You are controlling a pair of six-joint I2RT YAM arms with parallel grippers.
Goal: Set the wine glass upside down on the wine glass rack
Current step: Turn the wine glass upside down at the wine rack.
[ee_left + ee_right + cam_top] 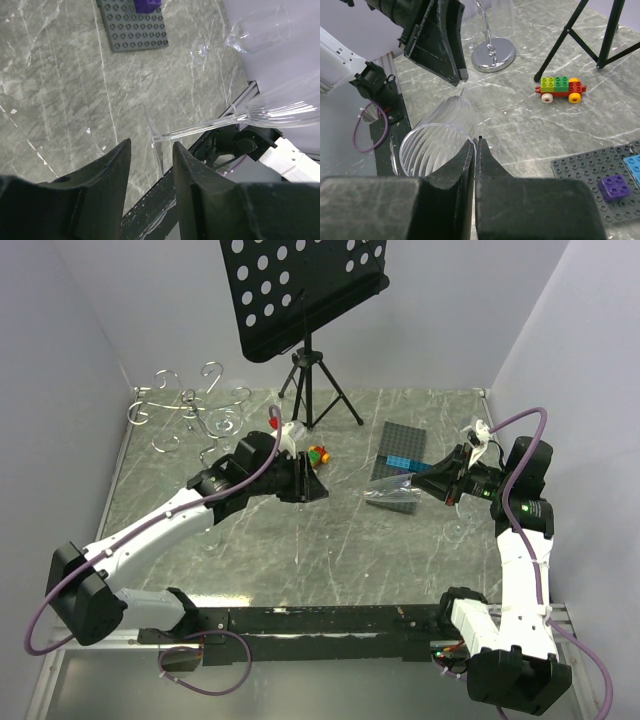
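Wine glass held over the bench, between the two arms and on its side. Its long axis is about level, with the rim toward the right arm and the foot toward the left. It is clear glass with a finely fluted bowl, thin stem and flat round foot.

Right pincer is pressed together, pinching the bowl's rim. Left pincer is partly spread, with the foot edge-on in the gap at its tips; contact cannot be told.

Rack stands at the far left.

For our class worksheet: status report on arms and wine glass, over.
Right gripper shut on wine glass rim. Left gripper open at its foot. Wine glass rack beyond left gripper.
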